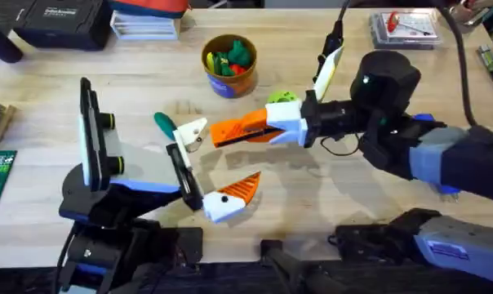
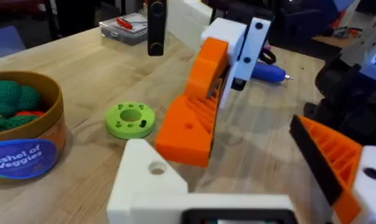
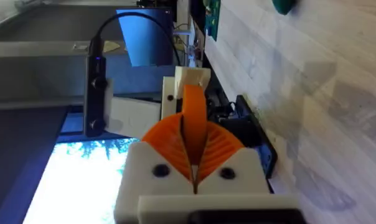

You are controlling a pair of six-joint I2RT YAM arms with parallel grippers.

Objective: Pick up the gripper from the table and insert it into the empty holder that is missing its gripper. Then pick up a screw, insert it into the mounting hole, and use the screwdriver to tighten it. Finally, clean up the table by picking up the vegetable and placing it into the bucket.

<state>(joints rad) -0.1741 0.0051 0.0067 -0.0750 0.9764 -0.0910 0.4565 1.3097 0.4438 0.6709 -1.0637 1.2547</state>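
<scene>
The white gripper (image 1: 191,131) sits at the end of the black holder (image 1: 179,163) on my left arm, its mounting hole (image 2: 157,167) facing up. My left gripper (image 1: 218,163) is open, its other finger orange-padded (image 1: 234,196). My right gripper (image 1: 242,131) is shut on the loose orange gripper, its orange pads holding it right at the white holder. The dark-green vegetable (image 1: 163,122) lies on the table (image 1: 312,212) just left of the white holder. The bucket (image 1: 228,64) stands behind. The blue screwdriver (image 2: 269,73) lies beyond the right gripper.
A flat green disc (image 1: 283,98) lies beside the right gripper. A clear box of parts (image 1: 406,26) sits at the back right and a black case (image 1: 59,20) at the back left. A black upright stand (image 1: 87,131) rises at the left.
</scene>
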